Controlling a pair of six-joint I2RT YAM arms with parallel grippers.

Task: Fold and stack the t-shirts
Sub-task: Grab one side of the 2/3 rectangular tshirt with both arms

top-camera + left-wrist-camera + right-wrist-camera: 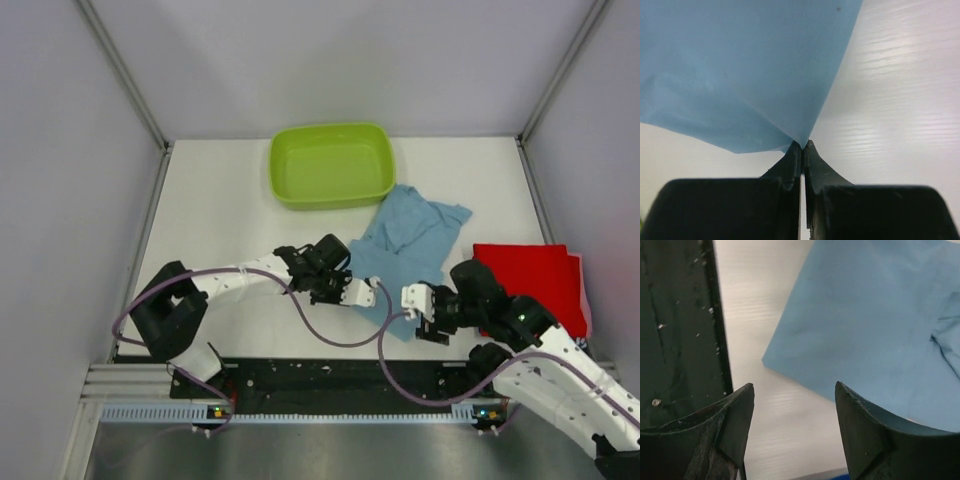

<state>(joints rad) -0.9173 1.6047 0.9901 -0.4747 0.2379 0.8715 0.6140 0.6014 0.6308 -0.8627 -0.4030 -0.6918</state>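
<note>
One light blue t-shirt [412, 238] lies rumpled on the table [220, 225], just beside the green basin [330, 165]. Left gripper [803, 145] is clamped on its edge. Right gripper [794, 390] stands wide, with the shirt's corner just ahead.

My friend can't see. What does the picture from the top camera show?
A crumpled light blue t-shirt lies on a white table; the left gripper grips its near edge, and the right gripper is open beside it. A lime-green basin stands behind the shirt, and a folded red t-shirt lies to its right.
</note>
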